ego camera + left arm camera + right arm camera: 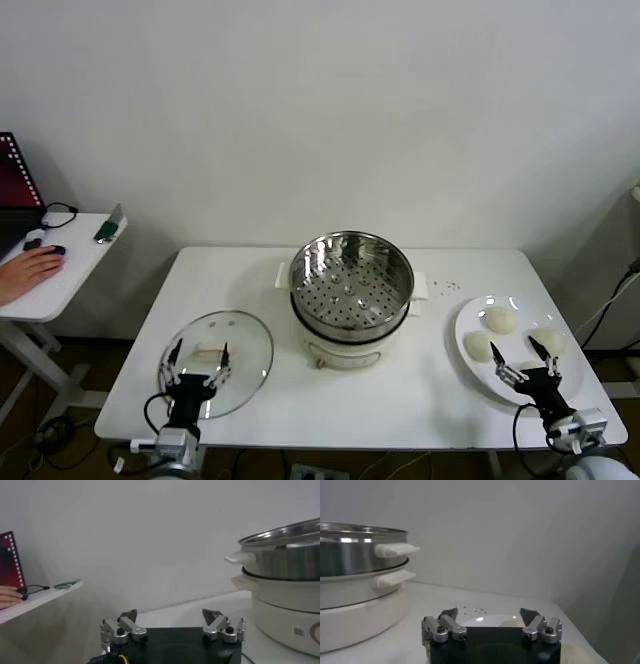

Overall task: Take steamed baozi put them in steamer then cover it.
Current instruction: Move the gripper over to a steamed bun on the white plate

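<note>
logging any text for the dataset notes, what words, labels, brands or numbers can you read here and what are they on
No text can be read in any view.
Steamer: a small white sticker with a square code-like mark on its white base, too small to read.
Table: a few tiny dark specks beside the steamer, not legible as writing.
Glass lid, plate, baozi and both end effectors, left and right: no markings visible.
</note>
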Controlling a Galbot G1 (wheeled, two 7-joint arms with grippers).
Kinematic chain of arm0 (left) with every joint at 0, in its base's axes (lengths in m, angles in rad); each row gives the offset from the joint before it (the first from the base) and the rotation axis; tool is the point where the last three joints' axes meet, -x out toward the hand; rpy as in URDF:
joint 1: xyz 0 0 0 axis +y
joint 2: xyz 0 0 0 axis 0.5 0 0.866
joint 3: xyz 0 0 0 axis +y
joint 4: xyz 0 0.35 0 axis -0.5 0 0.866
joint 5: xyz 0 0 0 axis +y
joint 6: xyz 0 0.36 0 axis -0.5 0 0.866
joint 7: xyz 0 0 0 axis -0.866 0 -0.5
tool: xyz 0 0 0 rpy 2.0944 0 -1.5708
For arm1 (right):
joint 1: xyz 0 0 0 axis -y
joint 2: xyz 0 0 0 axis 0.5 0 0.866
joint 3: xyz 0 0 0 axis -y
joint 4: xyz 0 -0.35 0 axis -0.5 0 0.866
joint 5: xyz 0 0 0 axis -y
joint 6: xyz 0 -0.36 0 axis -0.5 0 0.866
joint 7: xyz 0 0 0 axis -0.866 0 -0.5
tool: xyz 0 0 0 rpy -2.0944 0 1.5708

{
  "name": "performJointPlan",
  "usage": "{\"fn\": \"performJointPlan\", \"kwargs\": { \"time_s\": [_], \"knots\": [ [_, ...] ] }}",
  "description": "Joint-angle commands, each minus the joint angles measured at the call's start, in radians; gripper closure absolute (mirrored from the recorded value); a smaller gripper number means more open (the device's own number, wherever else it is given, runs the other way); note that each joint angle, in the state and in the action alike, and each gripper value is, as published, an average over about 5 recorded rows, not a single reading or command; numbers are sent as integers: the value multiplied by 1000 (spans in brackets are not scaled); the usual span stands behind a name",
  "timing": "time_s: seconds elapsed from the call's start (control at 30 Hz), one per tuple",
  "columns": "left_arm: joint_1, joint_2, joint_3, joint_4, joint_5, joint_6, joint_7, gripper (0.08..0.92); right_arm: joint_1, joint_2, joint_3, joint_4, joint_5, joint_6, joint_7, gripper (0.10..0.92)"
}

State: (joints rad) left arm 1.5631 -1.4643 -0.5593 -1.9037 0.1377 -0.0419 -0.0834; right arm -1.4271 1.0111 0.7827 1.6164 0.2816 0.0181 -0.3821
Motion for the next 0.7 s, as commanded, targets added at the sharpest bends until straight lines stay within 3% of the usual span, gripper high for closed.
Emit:
{"fn": "performJointPlan", "kwargs": {
  "time_s": [0.03, 0.37, 0.53, 0.7],
  "knots": [
    [0, 3, 1, 0, 0, -1, -2, 177, 68, -155, 5, -52, -101, -56, -173, 203],
    [5, 8, 5, -11, -1, -1, -2, 177, 487, -568, -295, -371, -291, -55, -664, 203],
    [0, 13, 5, 1, -2, -1, -1, 177, 790, -574, -538, -539, -502, 74, -819, 203],
    [-11, 17, 9, 12, 1, 12, -5, 177, 1080, -525, -820, -641, -579, 115, -871, 203]
  ]
}}
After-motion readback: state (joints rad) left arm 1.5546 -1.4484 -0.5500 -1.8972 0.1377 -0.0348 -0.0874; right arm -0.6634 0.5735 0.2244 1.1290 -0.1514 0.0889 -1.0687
